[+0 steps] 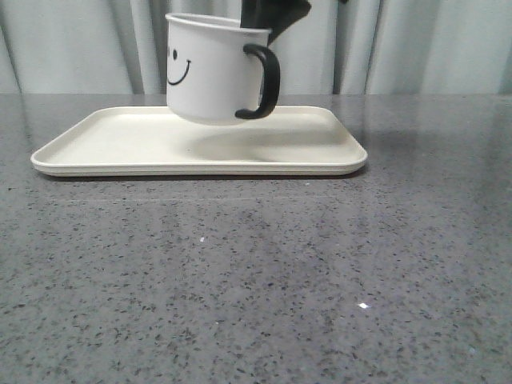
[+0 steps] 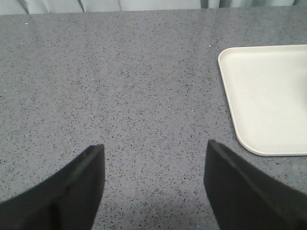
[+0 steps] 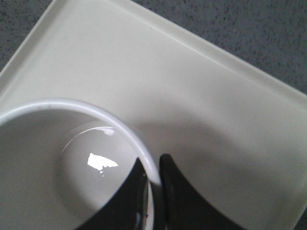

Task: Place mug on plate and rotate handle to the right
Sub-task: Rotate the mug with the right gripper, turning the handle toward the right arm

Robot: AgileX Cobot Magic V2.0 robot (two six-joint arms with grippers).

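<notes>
The right gripper (image 3: pixel 153 187) is pinching the mug (image 1: pixel 210 72) by its rim, one finger inside the wall and one outside, jaws pressed onto the thin edge. The mug is hanging above the plate (image 1: pixel 104 148), tilted a little, its base not touching; a soft shadow is lying on the plate under it. The handle (image 1: pixel 266 80) is pointing toward the camera and only partly to the right in the front view, smiley facing left.

To land this well, the arm is probably needing a slow, straight descent, levelling the mug so the base meets the plate flat rather than on one edge. A rim pinch is a slim hold, so any jerk is risking a slip or a swing. Release only once the base is sitting.

The mug is looking empty inside, just a bright glint on its bottom. The plate is holding nothing yet.

The left gripper (image 2: pixel 152 187) is hovering over the table (image 2: pixel 120 72) beside the plate's corner, jaws spread wide, holding nothing.
</notes>
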